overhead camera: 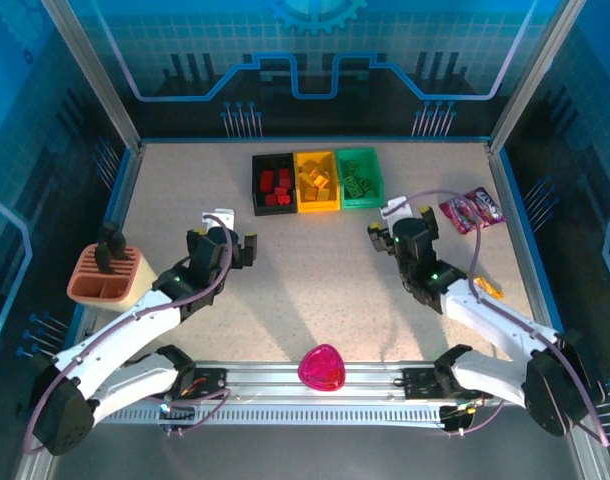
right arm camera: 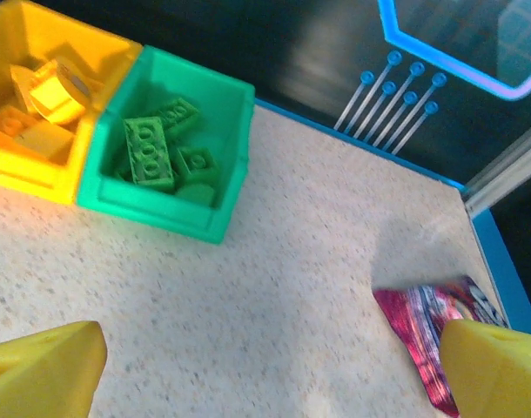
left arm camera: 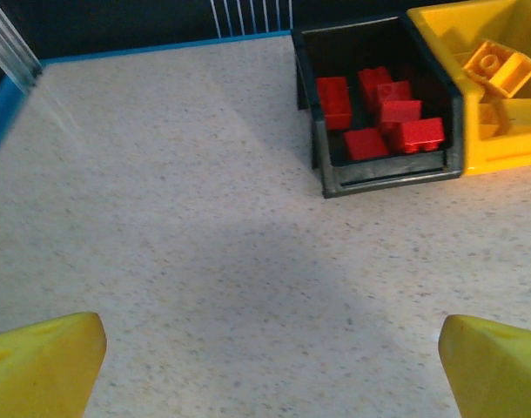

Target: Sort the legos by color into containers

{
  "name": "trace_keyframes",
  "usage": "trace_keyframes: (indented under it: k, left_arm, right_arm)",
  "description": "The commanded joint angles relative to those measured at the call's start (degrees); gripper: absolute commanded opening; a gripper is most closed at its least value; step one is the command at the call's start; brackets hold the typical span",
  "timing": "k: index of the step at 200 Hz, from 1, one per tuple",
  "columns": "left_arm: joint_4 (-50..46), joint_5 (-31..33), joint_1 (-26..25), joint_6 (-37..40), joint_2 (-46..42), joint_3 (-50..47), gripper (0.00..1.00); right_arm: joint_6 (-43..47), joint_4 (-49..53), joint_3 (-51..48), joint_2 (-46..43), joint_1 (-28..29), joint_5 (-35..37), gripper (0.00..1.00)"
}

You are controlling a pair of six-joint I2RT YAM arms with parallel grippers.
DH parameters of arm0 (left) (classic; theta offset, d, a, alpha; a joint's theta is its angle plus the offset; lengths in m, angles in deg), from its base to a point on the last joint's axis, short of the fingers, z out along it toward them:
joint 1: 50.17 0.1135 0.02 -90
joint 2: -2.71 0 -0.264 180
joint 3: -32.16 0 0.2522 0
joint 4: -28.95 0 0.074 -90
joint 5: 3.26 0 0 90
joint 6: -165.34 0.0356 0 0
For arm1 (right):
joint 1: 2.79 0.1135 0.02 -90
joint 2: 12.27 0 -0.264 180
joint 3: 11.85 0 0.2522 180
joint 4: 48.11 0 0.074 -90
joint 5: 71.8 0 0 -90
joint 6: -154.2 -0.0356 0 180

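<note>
Probably a robotics lab cell: speckled beige tabletop [overhead camera: 315,285] boxed by blue circuit-print wall panels [overhead camera: 385,50], grey metal frame posts [overhead camera: 90,65] at its corners, metal rail [overhead camera: 285,400] along its near edge.

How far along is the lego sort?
Sorting looks essentially done: red legos lie in the black bin, yellow legos in the yellow bin, green legos in the green bin. In hand: nothing; the left end effector and right end effector are open and empty. Left: maybe one small orange item beside the right arm, too small to identify.
</note>
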Motion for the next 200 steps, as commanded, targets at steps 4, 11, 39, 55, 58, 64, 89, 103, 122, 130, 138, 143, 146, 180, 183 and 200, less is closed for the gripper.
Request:
trace_keyframes:
  k: [4,11,39,55,58,64,89,103,122,130,138,143,146,180,183,200]
  left_arm:
    - [4.62,5.36,-0.30,5.88,-0.09,-2.40,0.99]
    - [5.81,5.95,-0.30,6.12,-0.17,-3.23,0.99]
    - [9.92,7.76,-0.30,7.48,-0.18,-6.66,0.99]
    - [10.26,4.95,-0.24,10.67,-0.44,-8.36,0.99]
    - [10.58,4.94,-0.28,10.77,-0.58,-8.73,0.99]
    - [11.13,5.48,-0.25,10.44,-0.82,-9.50,0.99]
    - [14.05,7.50,-0.27,10.34,-2.70,-12.54,0.99]
    - [15.55,9.84,-0.24,10.38,-4.21,-14.27,0.99]
    - [17.51,12.88,-0.16,10.08,-6.90,-17.08,0.99]
    - [18.00,13.74,-0.27,9.81,-8.34,-18.40,0.99]
    - [18.46,14.32,-0.18,9.77,-10.00,-19.62,0.99]
    - [18.42,14.49,-0.22,9.83,-11.13,-20.37,0.99]
    - [18.47,14.56,-0.22,9.93,-11.85,-20.76,0.99]
    - [19.03,18.72,-0.09,10.10,-19.95,-25.68,0.99]
    - [18.83,18.85,-0.13,9.94,-20.63,-26.07,0.99]
    - [17.93,18.84,0.04,7.91,-24.36,-28.38,0.99]
  right_arm:
    - [-3.83,-1.98,-6.34,-6.97,0.35,3.20,0.95]
    - [-4.14,-2.54,-8.79,-9.31,0.35,3.14,0.94]
    - [-4.07,-1.82,-15.90,-20.07,0.52,3.70,0.92]
    - [-3.93,-0.81,-18.79,-26.53,0.50,5.19,1.00]
    - [-3.94,-0.38,-19.22,-27.75,0.52,5.48,1.00]
    - [-3.94,0.44,-20.05,-29.97,0.47,5.91,1.00]
    - [-3.82,4.27,-22.49,-37.02,0.51,7.04,1.00]
    - [-4.82,6.69,-23.45,-39.50,0.52,7.77,1.00]
    - [-8.15,11.62,-23.51,-41.89,0.59,7.80,1.00]
    - [-9.58,13.71,-23.49,-42.86,0.61,7.87,1.00]
    - [-10.93,15.83,-23.49,-43.89,0.69,8.37,1.00]
    - [-11.48,16.75,-23.63,-44.53,0.70,8.66,1.00]
    - [-11.39,16.94,-23.79,-44.92,0.74,8.87,1.00]
    - [-11.07,18.06,-24.70,-49.21,0.76,9.63,1.00]
    - [-10.90,17.71,-24.85,-49.37,0.78,9.61,1.00]
    - [-10.10,15.09,-25.68,-49.16,0.79,9.82,1.00]
